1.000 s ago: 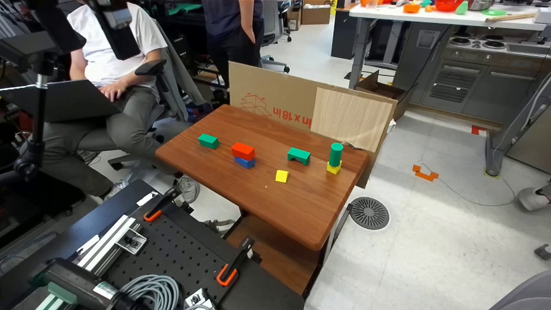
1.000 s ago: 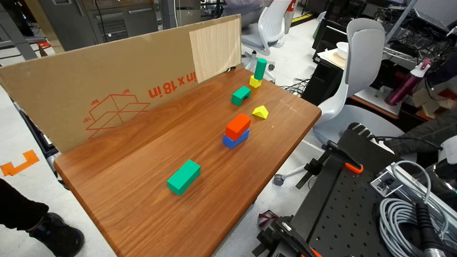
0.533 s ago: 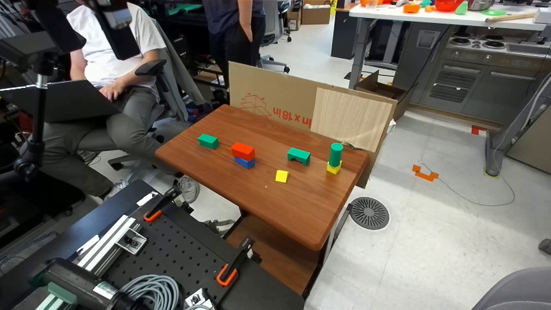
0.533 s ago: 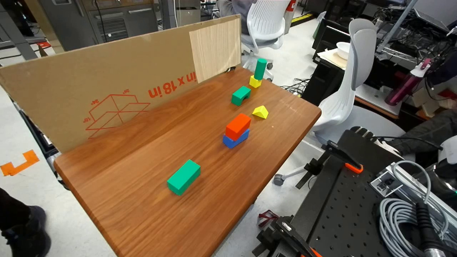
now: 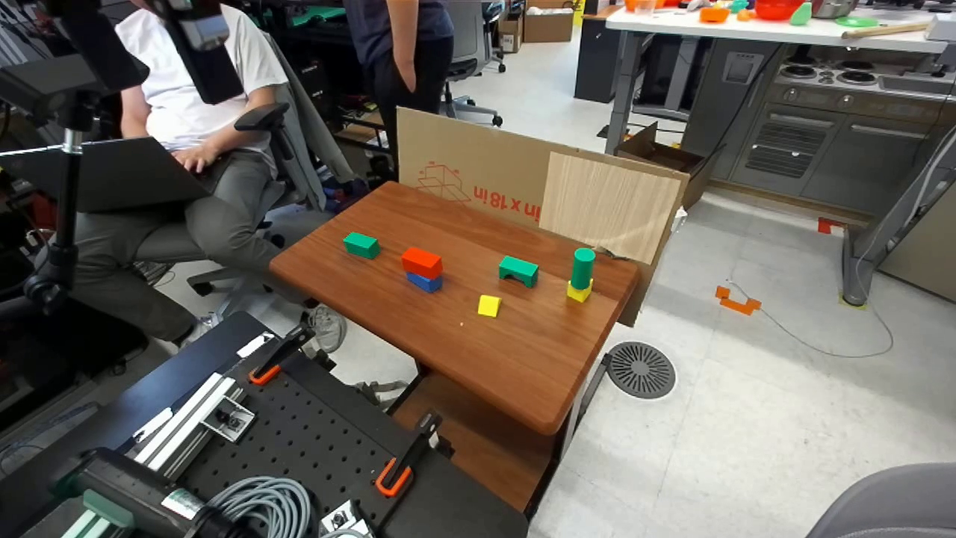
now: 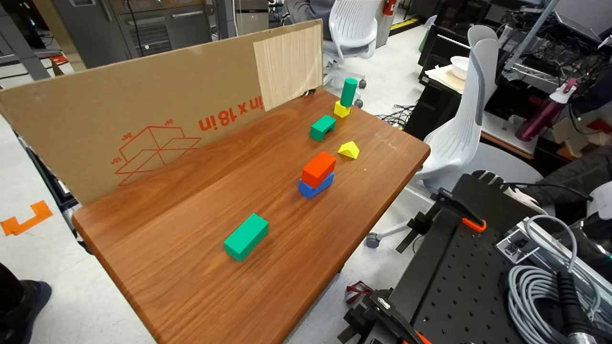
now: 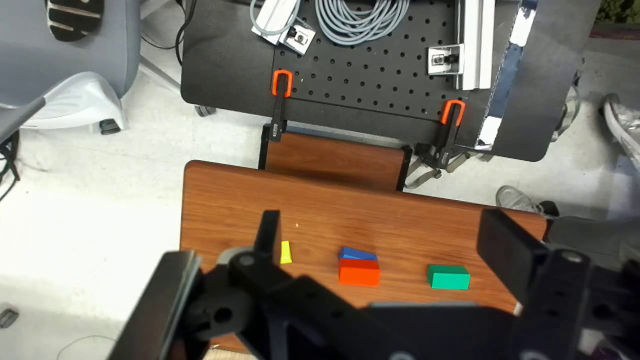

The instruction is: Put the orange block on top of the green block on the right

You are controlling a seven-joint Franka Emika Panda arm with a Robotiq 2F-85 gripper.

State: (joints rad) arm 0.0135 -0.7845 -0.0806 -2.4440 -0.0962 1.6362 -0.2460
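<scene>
The orange block (image 5: pixel 422 261) lies flat on top of a blue block (image 5: pixel 424 283), as both exterior views show (image 6: pixel 319 169). In the wrist view the orange block (image 7: pixel 359 272) shows between my fingers, well below them. A plain green rectangular block (image 6: pixel 246 237) lies alone on the table; it is right of the orange block in the wrist view (image 7: pixel 448 277). A green arch block (image 6: pixel 322 127) and a green cylinder (image 6: pixel 349 92) on a yellow cube (image 6: pixel 341 110) stand farther along the table. My gripper (image 7: pixel 382 225) is open and empty, high above the table.
A yellow wedge (image 6: pixel 349 150) lies near the orange and blue stack. A cardboard sheet (image 5: pixel 470 164) stands along one long table edge. A black perforated bench with clamps (image 5: pixel 321 418) stands along the opposite side. A person with a laptop (image 5: pixel 202 97) sits close by.
The blocks have not moved. In the background, a standing person and the grey chairs have shifted, and a leg at the lower left of an exterior view has moved farther left.
</scene>
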